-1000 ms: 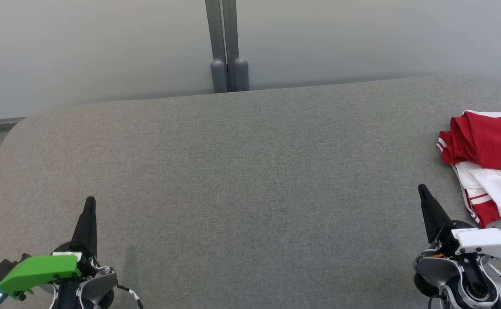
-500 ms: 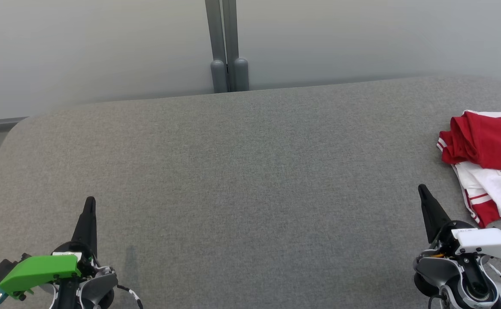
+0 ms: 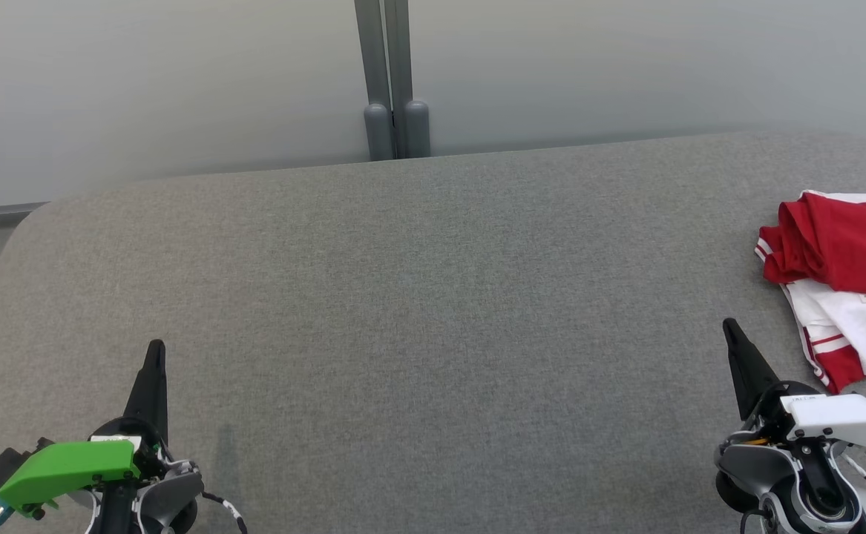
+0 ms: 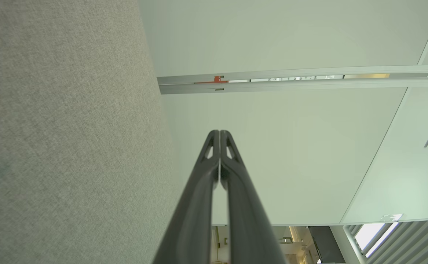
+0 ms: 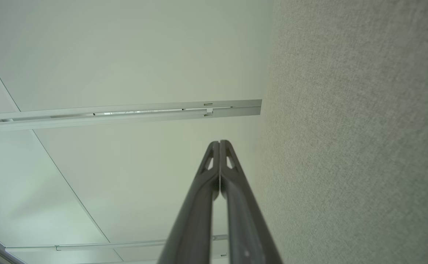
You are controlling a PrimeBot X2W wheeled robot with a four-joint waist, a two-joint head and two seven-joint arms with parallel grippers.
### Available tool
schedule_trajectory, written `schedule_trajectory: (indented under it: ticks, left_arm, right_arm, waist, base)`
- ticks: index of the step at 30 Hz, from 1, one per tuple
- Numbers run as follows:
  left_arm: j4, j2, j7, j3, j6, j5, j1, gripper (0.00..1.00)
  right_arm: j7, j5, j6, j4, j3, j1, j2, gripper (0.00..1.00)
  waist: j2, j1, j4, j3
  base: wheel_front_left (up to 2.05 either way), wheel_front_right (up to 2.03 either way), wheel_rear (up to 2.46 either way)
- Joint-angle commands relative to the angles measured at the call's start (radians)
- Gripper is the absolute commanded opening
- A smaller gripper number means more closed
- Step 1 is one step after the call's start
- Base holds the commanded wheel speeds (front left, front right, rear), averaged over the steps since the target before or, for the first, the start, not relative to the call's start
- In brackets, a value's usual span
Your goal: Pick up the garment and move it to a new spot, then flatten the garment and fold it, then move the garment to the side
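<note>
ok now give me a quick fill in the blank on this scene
1. The garment is red and ____.
2. It lies on the robot's ____ side of the grey surface.
3. The left gripper and the right gripper are both shut, holding ____.
Missing words: white; right; nothing

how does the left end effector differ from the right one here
Cover: the left end effector carries a green cover; the right end effector carries a white cover.
Position: the right end effector sits close to the red and white garment; the left end effector is at the opposite side of the grey surface.
Shared: both are shut, hold nothing, and point up the head view.
</note>
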Motion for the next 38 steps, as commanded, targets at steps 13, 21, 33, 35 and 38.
schedule_trajectory:
  ticks: [13,21,33,35,38]
  left_arm:
    - [-0.002,0.007,0.004,0.002,-0.007,-0.001,-0.011,0.00]
    - [-0.002,0.007,0.004,0.002,-0.007,0.000,-0.011,0.00]
    - [-0.002,0.007,0.003,0.002,-0.007,-0.001,-0.011,0.00]
    - [-0.002,0.007,0.003,0.002,-0.007,0.000,-0.011,0.00]
    - [-0.002,0.007,0.003,0.002,-0.007,0.000,-0.011,0.00]
  right_arm:
    - [0.004,-0.005,0.001,0.002,-0.003,-0.006,0.000,0.00]
    - [0.005,-0.005,0.001,0.002,-0.003,-0.006,0.000,0.00]
    - [0.005,-0.005,0.001,0.002,-0.003,-0.006,0.000,0.00]
    - [0.005,-0.005,0.001,0.002,-0.003,-0.006,0.001,0.00]
    - [0.005,-0.005,0.001,0.002,-0.003,-0.006,0.000,0.00]
  waist:
    - [-0.0001,0.0000,0.000,0.000]
    - [-0.0001,0.0000,0.000,0.000]
    - [-0.0001,0.0000,0.000,0.000]
    - [-0.0001,0.0000,0.000,0.000]
    - [-0.0001,0.0000,0.000,0.000]
  base:
    - [0.00,0.00,0.00]
    - [0.00,0.00,0.00]
    - [0.00,0.00,0.00]
    - [0.00,0.00,0.00]
    - [0.00,0.00,0.00]
